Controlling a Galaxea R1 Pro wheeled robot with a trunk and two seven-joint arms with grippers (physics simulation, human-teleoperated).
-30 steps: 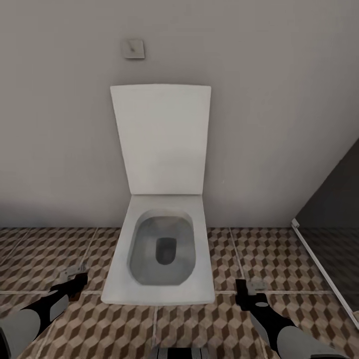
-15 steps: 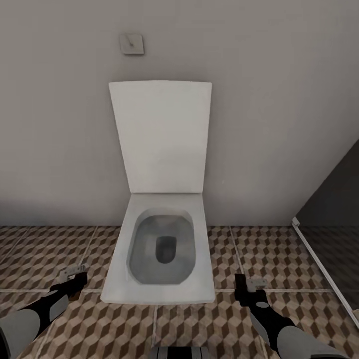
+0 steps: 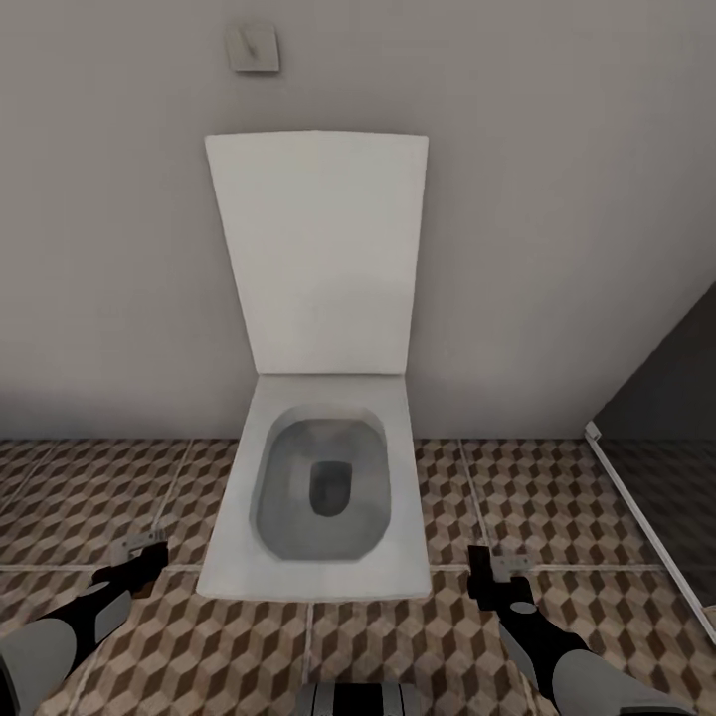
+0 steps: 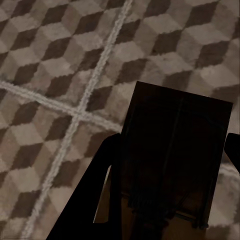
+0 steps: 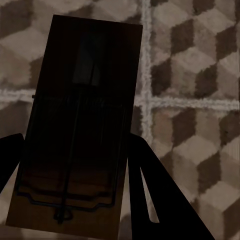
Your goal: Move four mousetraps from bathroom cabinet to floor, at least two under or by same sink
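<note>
The robot faces a white toilet (image 3: 316, 497) that stands against a plain grey wall (image 3: 557, 199). The toilet lid (image 3: 316, 254) is raised and leans on the wall, and the bowl is open, with a grey inside. Above the lid, a small square plate (image 3: 252, 46) is fixed to the wall. At the right side of the room a dark panel (image 3: 666, 398) with a pale lower edge runs diagonally across the floor.

The bathroom floor (image 3: 557, 507) is covered with large square tiles with a brown, beige and white cube pattern and pale grout lines. It reaches the wall on both sides of the toilet.

The left gripper (image 3: 142, 560) is low over the floor, just beside the left front corner of the toilet. Its fingers are clamped on a mousetrap (image 4: 172, 160), which looks dark in the left wrist view, with tiles and a crossing of grout lines behind it. The right gripper (image 3: 487, 577) is low over the floor near the right front corner of the toilet. It is clamped on a second mousetrap (image 5: 80, 125); in the right wrist view its flat board and dark wire frame are visible, with the tiles behind. In the head view both traps show as small pale pieces at the fingertips.
</note>
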